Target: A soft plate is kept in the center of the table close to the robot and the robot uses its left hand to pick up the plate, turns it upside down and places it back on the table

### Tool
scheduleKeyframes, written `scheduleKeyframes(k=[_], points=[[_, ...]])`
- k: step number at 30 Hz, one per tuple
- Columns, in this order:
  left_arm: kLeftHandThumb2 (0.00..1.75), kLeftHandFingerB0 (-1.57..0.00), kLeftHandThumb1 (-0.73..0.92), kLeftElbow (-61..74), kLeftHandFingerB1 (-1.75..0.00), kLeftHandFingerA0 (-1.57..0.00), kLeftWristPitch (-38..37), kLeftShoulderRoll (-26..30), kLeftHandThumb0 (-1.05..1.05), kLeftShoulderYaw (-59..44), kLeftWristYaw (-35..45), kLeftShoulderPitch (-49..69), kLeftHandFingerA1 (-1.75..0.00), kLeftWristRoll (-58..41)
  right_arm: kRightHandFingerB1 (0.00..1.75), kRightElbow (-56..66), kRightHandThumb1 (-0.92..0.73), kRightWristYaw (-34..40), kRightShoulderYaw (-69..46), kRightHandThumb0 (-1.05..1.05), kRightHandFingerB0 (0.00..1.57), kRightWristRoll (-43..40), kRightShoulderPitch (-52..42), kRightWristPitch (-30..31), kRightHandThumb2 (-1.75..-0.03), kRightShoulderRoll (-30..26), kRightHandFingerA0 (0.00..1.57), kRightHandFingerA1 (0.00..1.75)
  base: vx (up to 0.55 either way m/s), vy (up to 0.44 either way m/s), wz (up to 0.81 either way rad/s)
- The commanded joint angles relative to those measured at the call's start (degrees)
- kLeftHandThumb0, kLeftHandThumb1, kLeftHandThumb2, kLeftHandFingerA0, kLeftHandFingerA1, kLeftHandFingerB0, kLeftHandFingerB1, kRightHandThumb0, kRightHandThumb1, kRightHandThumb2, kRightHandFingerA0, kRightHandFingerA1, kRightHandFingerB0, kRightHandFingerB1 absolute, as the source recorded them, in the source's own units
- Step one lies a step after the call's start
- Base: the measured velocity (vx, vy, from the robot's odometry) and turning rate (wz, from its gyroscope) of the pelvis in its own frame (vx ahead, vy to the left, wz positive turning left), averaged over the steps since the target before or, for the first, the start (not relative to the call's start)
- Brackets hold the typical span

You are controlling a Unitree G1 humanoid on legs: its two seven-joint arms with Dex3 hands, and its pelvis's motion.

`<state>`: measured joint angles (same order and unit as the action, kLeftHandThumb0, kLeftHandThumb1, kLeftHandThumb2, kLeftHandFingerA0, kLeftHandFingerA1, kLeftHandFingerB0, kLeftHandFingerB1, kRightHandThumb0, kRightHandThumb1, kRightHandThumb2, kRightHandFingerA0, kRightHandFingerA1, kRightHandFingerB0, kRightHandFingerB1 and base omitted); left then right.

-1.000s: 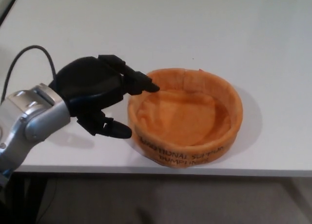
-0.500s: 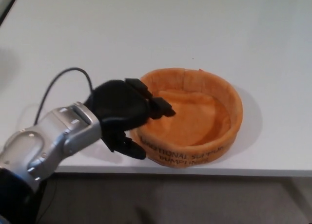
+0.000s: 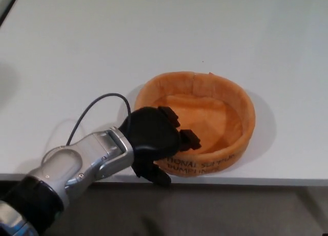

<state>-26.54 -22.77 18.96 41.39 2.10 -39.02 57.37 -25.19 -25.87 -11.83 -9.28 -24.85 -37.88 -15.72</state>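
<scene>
- Since a second ago the left hand (image 3: pixel 156 141) has come from beside the plate's far-left rim down to its near-left wall; the plate (image 3: pixel 225 105) itself has not shifted.
- Hand state: two fingers (image 3: pixel 184 137) hooked over the rim and inside, thumb low outside at the table (image 3: pixel 154 41) edge. Straddling the wall, not visibly pinched yet.
- Plate sits right-side up, just beyond and right of the hand, close to the near table edge.
- Judgement: squeeze the soft wall firmly between fingers and thumb before lifting; fabric will sag, so lift clear before rolling the wrist.
- Plate interior: empty, orange lining only.
- Right hand not in view.
</scene>
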Motion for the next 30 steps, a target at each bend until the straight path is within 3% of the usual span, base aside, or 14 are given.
scheduleKeyframes(k=[1,3,4,5,6,7,9,10,12,13,14,16,17,30], points=[[0.64,-0.39,0.75,-1.15,-0.33,-0.44,0.72,0.21,-0.83,2.46,-5.06,-0.5,-0.43,5.04,0.33,-0.66,-0.89,0.73,-0.05,-0.65,0.35,1.16,-0.04,-2.15,-0.67,-0.57,0.5,0.47,0.0,0.0,0.0],[0.63,-0.41,0.74,-1.5,-0.34,-0.48,1.22,0.23,-0.8,3.03,-5.99,-0.55,-0.44,5.93,0.33,-0.7,-0.89,0.62,-0.03,-0.65,0.35,1.06,0.06,-2.08,-0.67,-0.59,0.5,0.46,0.0,0.0,0.0],[0.62,-0.47,0.73,-1.95,-0.36,-0.63,1.58,0.34,-0.76,3.44,-7.2,-0.59,-0.49,6.83,0.49,-0.45,-0.72,0.38,-0.02,-0.68,0.29,0.58,0.0,-1.48,-1.06,-0.48,0.44,0.58,0.0,0.0,0.0],[0.62,-0.47,0.73,-2.22,-0.36,-0.63,1.75,0.38,-0.76,3.67,-7.84,-0.65,-0.49,7.21,0.49,-0.35,-0.72,0.28,-0.02,-0.68,0.29,0.38,-0.03,-1.24,-1.06,-0.43,0.44,0.58,0.0,0.0,0.0],[0.6,-0.76,0.65,-3.51,-0.58,-0.86,2.83,-0.01,-0.7,4.12,-11.64,-0.94,-1.12,8.73,0.34,-0.17,-0.88,0.25,-0.08,-0.66,0.36,0.17,0.06,-1.33,-0.67,-0.34,0.5,0.48,0.0,0.0,0.0],[0.83,-0.88,0.46,-4.02,-0.89,-1.01,3.01,-0.18,-0.63,4.09,-12.81,-0.94,-1.28,8.76,0.33,-0.26,-0.89,0.2,-0.08,-0.66,0.36,0.16,0.13,-1.42,-0.67,-0.37,0.49,0.48,0.0,0.0,0.0],[0.83,-0.97,0.36,-4.01,-1.15,-1.27,4.0,-0.17,-0.42,3.4,-12.38,-0.72,-1.4,8.36,0.33,-0.87,-0.88,-0.16,-0.13,-0.66,0.36,-0.16,0.36,-1.5,-0.67,-0.4,0.48,0.48,0.0,0.0,0.0],[0.83,-1.08,0.35,-3.71,-1.25,-1.29,4.09,0.04,-0.38,2.97,-10.86,-0.79,-1.41,7.73,0.5,-0.89,-0.71,-0.1,-0.11,-0.67,0.29,-0.14,0.36,-1.44,-1.05,-0.33,0.42,0.59,0.0,0.0,0.0],[0.84,-1.1,0.36,-3.57,-1.27,-1.31,3.99,0.76,-0.36,3.31,-10.67,-1.43,-1.42,8.53,0.49,-0.99,-0.71,-0.15,-0.21,-0.66,0.29,-0.04,0.18,-1.83,-1.05,-0.53,0.43,0.59,0.0,0.0,0.0],[0.84,-1.09,0.38,-3.57,-1.27,-1.3,4.01,1.08,-0.36,3.35,-10.84,-1.57,-1.42,8.74,0.33,-0.99,-0.89,-0.12,-0.22,-0.66,0.36,-0.04,0.13,-1.86,-0.67,-0.51,0.49,0.48,0.0,0.0,0.0],[0.86,-1.02,0.42,-3.16,-1.25,-1.29,4.6,1.4,-0.4,2.96,-9.89,-1.5,-1.43,8.56,0.48,-1.14,-0.71,-0.17,-0.2,-0.66,0.26,-0.04,0.24,-1.83,-1.06,-0.55,0.41,0.58,0.0,0.0,0.0],[0.85,-0.98,0.42,-2.01,-1.23,-1.27,5.66,2.16,-0.41,2.34,-7.84,-1.35,-1.43,8.47,0.48,-1.08,-0.71,0.22,-0.14,-0.66,0.26,0.56,0.17,-1.7,-1.06,-0.71,0.41,0.58,0.0,0.0,0.0],[0.85,-0.99,0.42,-1.69,-1.23,-1.27,5.61,2.48,-0.4,2.3,-7.62,-1.37,-1.43,8.55,0.32,-1.09,-0.89,0.33,-0.18,-0.67,0.35,0.7,0.05,-1.75,-0.67,-0.77,0.48,0.47,0.0,0.0,0.0],[0.83,-0.97,0.4,-0.35,-1.25,-1.23,2.78,4.5,-0.41,-0.92,-6.56,0.89,-1.42,2.67,0.32,-0.76,-0.89,0.19,-0.12,-0.64,0.34,0.35,-0.55,-0.58,-0.67,-0.76,0.48,0.46,0.0,0.0,0.0]])
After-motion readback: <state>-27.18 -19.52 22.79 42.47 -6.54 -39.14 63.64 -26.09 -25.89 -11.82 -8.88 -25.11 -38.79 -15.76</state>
